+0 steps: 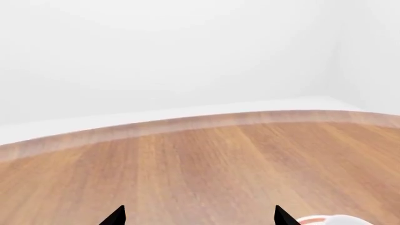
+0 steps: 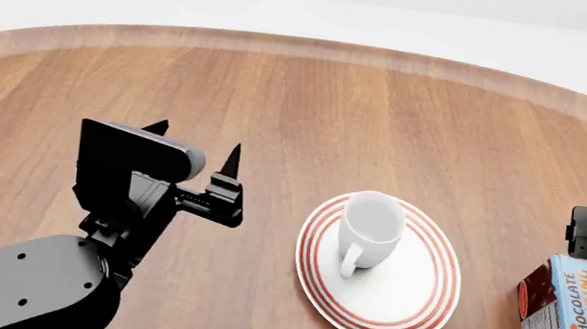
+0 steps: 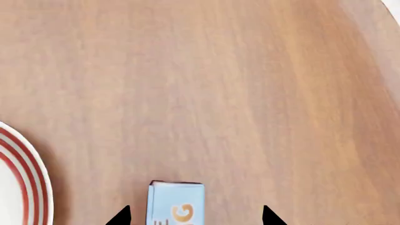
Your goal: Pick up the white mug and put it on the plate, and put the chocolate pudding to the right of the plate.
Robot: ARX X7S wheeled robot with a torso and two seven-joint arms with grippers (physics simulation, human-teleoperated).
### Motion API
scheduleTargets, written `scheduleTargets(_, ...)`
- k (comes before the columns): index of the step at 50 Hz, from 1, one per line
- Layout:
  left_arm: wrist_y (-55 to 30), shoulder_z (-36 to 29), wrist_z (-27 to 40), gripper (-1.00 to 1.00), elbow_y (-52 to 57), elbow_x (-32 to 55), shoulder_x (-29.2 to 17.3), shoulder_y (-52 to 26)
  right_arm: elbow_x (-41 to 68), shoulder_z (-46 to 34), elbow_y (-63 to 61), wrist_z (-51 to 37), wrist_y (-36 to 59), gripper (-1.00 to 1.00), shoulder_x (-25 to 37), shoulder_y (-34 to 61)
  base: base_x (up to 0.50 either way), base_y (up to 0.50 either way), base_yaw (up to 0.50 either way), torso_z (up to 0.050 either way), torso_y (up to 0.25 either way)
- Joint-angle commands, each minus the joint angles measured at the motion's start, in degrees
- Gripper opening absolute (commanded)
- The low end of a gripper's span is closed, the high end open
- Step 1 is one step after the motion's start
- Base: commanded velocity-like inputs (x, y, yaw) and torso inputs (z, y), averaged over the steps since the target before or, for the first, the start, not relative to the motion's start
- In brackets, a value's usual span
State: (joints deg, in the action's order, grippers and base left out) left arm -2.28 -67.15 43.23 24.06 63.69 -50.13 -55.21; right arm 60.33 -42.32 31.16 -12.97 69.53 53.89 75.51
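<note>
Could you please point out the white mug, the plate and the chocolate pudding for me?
white mug (image 2: 373, 223): head view, inside of its bowl.
plate (image 2: 420, 299): head view, white centre.
chocolate pudding (image 2: 583, 318): head view, blue lettered face.

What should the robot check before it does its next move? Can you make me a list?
1. Is the white mug on the plate? Ok: it stands upright inside the red rings.
2. Is the chocolate pudding to the right of the plate? Ok: it sits on the table apart from the rim.
3. Has the right gripper let go of the pudding? Ok: the fingertips are spread, with gaps on both sides of the box.
4. Is the left gripper empty? Ok: open, nothing between its fingertips.
5. Will the pudding stay put? Cannot tell.
</note>
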Motion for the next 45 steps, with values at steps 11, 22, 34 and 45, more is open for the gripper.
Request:
scheduleTargets(11, 0.0, 0.6, 0.4, 1.00, 1.1, 0.1, -1.5, 0.2, 11.9, 6.8, -23.7, -10.6, 12.6, 1.00, 9.4, 5.1, 0.00, 0.00, 0.00, 0.000, 0.000)
scheduleTargets(22, -0.2, 0.7, 0.6, 1.00, 1.4, 0.1, -1.7, 0.2, 17.2, 9.8, -31.6, -13.1, 9.3, 1.00, 16.0, -0.6, 0.00, 0.00, 0.00, 0.000, 0.000)
scheduleTargets(34, -0.3, 0.8, 1.2, 1.00, 2.6, -0.4, -2.4, 0.3, 23.5, 13.3, -41.5, -15.6, 2.3, 1.00, 22.5, -6.9, 0.00, 0.00, 0.00, 0.000, 0.000)
scheduleTargets(45, 0.0, 1.0, 1.5, 1.00, 3.2, -0.8, -2.9, 0.8, 27.6, 15.1, -51.2, -17.9, -7.1, 1.00, 28.4, -13.3, 0.00, 0.00, 0.00, 0.000, 0.000)
